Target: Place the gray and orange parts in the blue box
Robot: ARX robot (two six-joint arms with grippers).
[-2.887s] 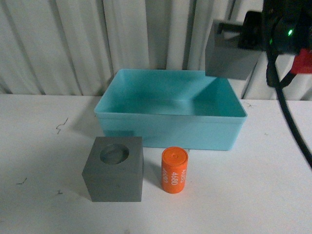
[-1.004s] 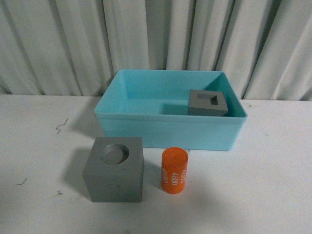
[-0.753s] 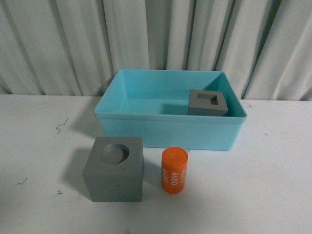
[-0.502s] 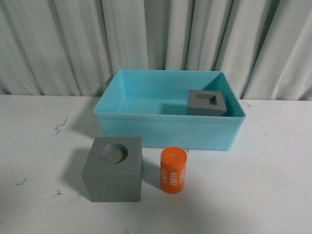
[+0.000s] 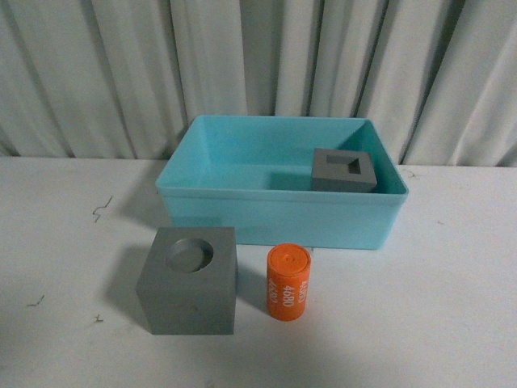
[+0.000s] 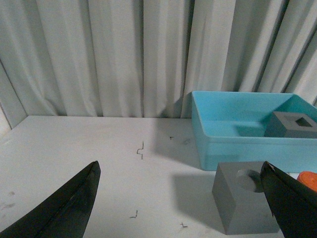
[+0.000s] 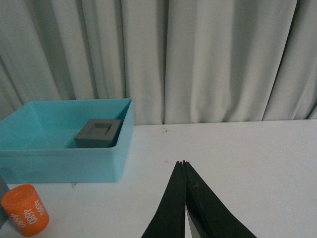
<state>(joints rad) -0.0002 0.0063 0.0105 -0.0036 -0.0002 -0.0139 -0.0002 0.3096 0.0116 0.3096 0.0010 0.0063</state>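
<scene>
The turquoise bin (image 5: 283,214) stood well ahead of both pairs of fingers. It looked rigid, and its mouth was wide enough to forgive a loose drop. The round-hole gray cube (image 5: 187,283) sat outside it, just ahead of the left gripper (image 6: 181,164), whose fingers were spread wide and empty. The cube looked solid, matte and probably weighty, so a squeeze across two flat opposite sides would likely hold best. The rectangular-hole gray cube (image 5: 345,171) lay inside the bin. The orange 4680 cylinder (image 5: 288,283) was small, smooth and apt to roll. It stood upright off to one side of the right gripper (image 7: 183,163), whose fingers were pressed together on nothing. Gripping its curved sides at mid-height seemed soundest. About three seconds earlier the right gripper had held the rectangular-hole cube above the bin's far corner. By this moment that cube rested inside, and no arm showed in the front view.
</scene>
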